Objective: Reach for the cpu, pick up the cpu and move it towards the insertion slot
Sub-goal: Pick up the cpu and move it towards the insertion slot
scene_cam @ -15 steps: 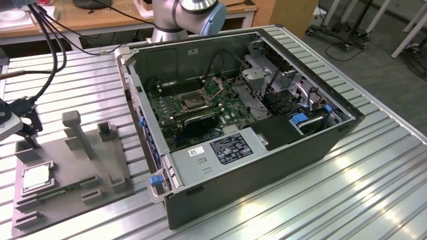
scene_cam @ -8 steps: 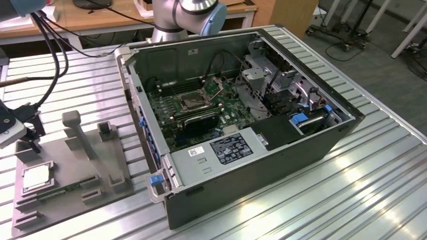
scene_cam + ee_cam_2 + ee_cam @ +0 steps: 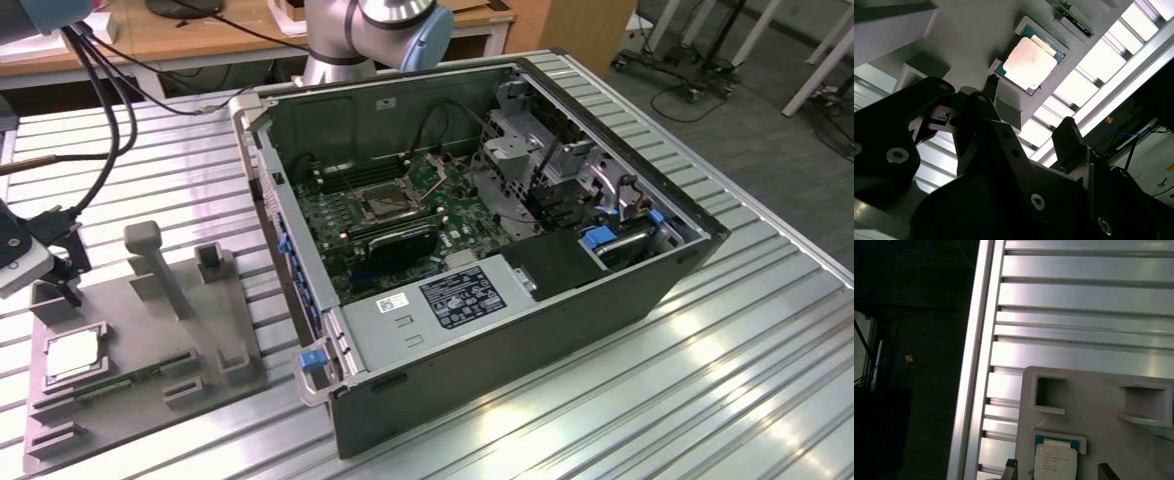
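The cpu point(image 3: 74, 352) is a small square chip with a silvery top, lying flat in a recess of the grey fixture point(image 3: 160, 330) at the exterior view's left. My gripper point(image 3: 54, 268) hangs just above and behind it, near the table's edge. In both wrist views the cpu point(image 3: 1026, 62) point(image 3: 1055, 462) lies beneath my open gripper point(image 3: 1029, 115), with one dark fingertip point(image 3: 1010, 467) on each side and nothing held. The insertion slot point(image 3: 378, 205) is a dark square socket with a metal frame on the green motherboard inside the open computer case point(image 3: 534, 330).
Upright grey posts point(image 3: 150, 262) rise from the fixture close to the cpu. A narrow green circuit strip point(image 3: 120, 385) lies in another recess beside it. The case's wall point(image 3: 287, 270) stands between fixture and motherboard. Ribbed aluminium table point(image 3: 747, 380) surrounds everything; cables point(image 3: 114, 110) hang at the exterior view's left.
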Controlling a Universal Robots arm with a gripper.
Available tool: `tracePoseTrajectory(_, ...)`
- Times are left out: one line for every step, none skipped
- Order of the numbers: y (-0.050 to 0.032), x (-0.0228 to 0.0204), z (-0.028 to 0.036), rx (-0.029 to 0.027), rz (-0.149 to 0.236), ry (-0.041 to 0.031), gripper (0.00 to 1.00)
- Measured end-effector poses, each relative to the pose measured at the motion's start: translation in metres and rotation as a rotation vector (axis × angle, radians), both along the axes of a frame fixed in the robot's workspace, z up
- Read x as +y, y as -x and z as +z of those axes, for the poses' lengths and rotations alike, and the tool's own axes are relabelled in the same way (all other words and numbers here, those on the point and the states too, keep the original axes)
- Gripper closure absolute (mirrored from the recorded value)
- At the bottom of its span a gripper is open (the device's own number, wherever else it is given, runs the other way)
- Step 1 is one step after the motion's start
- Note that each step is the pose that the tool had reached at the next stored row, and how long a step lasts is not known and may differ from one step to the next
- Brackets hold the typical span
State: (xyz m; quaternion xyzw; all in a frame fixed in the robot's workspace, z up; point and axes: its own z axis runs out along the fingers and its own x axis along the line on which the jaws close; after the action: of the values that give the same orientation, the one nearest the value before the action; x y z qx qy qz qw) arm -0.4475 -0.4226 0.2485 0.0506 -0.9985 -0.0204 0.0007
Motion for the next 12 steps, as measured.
tracePoseTrajectory(0.0000,0.0000,-0.0001,0.0000,0.000,-0.0001,0.29)
tracePoseTrajectory(0.0000,0.0000,-0.0002,-0.0001,0.000,-0.0001,0.29)
tracePoseTrajectory(0.0000,0.0000,-0.0003,-0.0002,0.000,-0.0001,0.29)
tracePoseTrajectory(0.0000,0.0000,-0.0006,-0.0002,0.000,-0.0002,0.29)
tracePoseTrajectory(0.0000,0.0000,-0.0009,-0.0002,0.000,-0.0002,0.29)
tracePoseTrajectory(0.0000,-0.0001,-0.0012,-0.0001,0.000,-0.0001,0.29)
tracePoseTrajectory(0.0000,-0.0001,-0.0016,-0.0001,0.000,-0.0001,0.29)
tracePoseTrajectory(0.0000,-0.0001,-0.0020,-0.0002,0.000,-0.0001,0.29)
tracePoseTrajectory(0.0000,-0.0002,-0.0023,-0.0001,0.000,-0.0001,0.29)
tracePoseTrajectory(0.0000,-0.0002,-0.0026,0.0000,0.000,0.0000,0.29)
tracePoseTrajectory(0.0000,-0.0001,-0.0032,-0.0002,0.000,-0.0001,0.29)
tracePoseTrajectory(-0.0001,-0.0002,-0.0039,-0.0003,0.000,-0.0002,0.29)
